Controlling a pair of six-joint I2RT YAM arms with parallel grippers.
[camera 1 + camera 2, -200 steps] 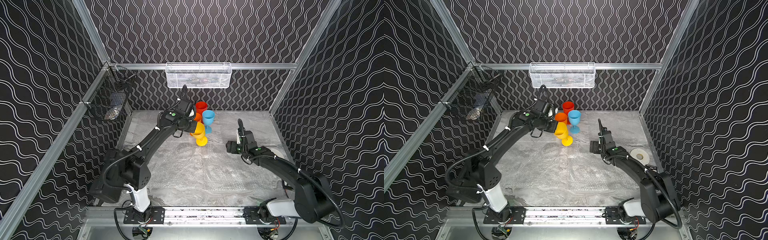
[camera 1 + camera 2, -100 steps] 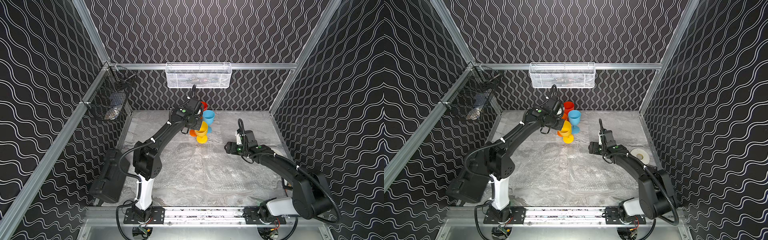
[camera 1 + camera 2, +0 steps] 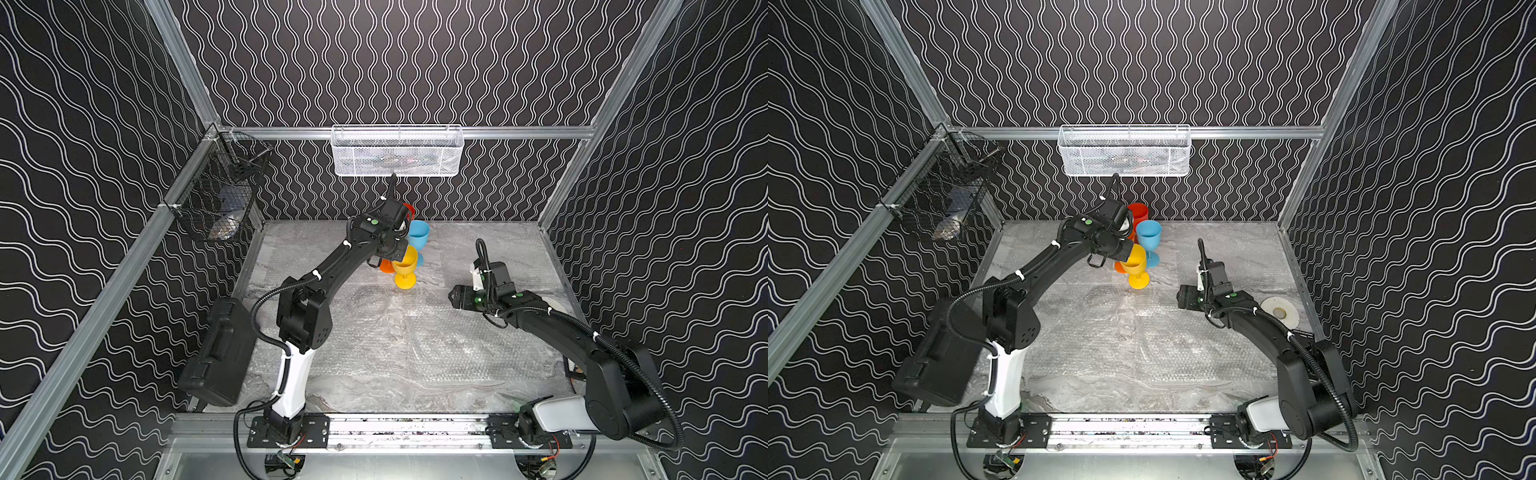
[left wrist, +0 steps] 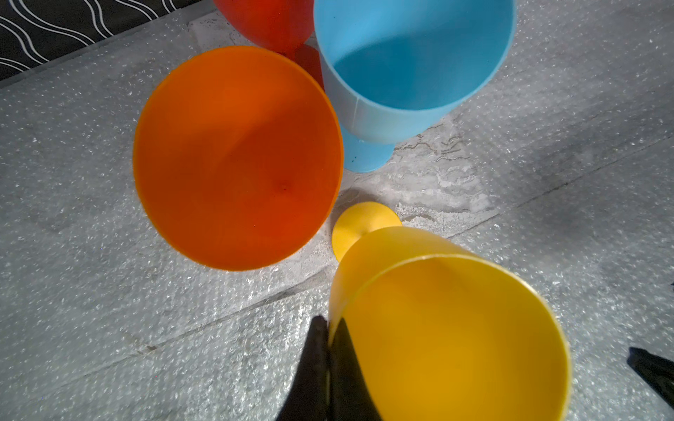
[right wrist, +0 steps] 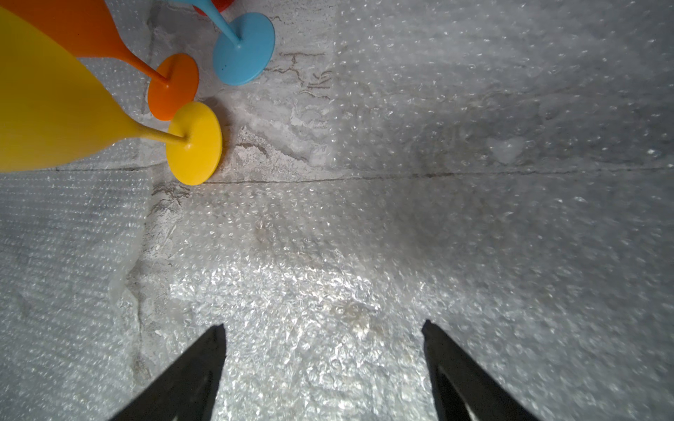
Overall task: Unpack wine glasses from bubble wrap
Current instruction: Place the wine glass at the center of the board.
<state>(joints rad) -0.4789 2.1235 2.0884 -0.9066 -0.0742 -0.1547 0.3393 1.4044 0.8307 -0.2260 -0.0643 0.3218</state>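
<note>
The left gripper is pinched tight on the rim of the yellow goblet, one finger inside the bowl and one outside. The goblet's foot is down on the grey marbled tabletop. The orange goblet, light blue goblet and red goblet stand unwrapped close by, toward the back wall. The right gripper hovers with jaws spread wide, holding nothing, above flat bubble wrap.
</note>
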